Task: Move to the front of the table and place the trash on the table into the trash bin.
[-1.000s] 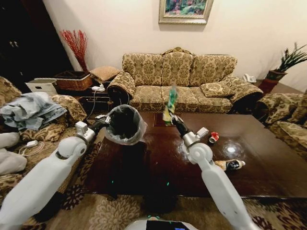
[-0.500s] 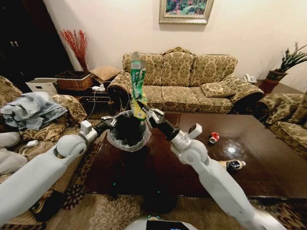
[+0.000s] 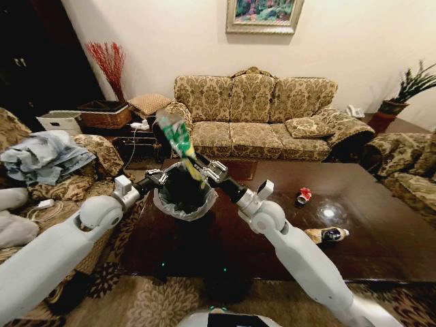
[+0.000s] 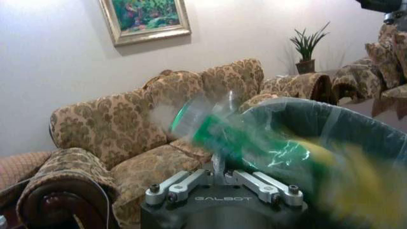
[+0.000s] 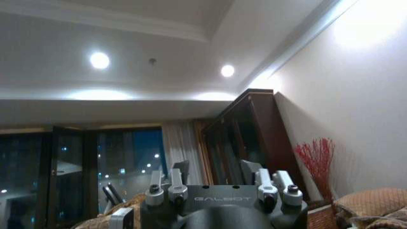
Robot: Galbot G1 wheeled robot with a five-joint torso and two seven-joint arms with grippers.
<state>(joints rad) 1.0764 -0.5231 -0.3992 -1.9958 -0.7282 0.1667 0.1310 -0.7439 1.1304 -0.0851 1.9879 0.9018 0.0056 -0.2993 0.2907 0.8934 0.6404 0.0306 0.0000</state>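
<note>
Trash wrapper (image 3: 178, 141), green and yellow, is leaving the opening right gripper (image 3: 202, 172) at centre frame, tilted up-left over the trash bin (image 3: 182, 193). A second ago it stood above the table (image 3: 381, 252); it has since swung left to the bin's mouth, and is being released. The left gripper (image 3: 151, 178), at centre left, stays clamped on the bin's rim. Lower right, a red can (image 3: 303, 195) and a bottle (image 3: 327, 235) wait on the table.

A floral gold sofa (image 3: 255, 112) stands against a cream wall under a framed painting (image 3: 264, 15); recessed ceiling lights (image 5: 99, 60) glow.
</note>
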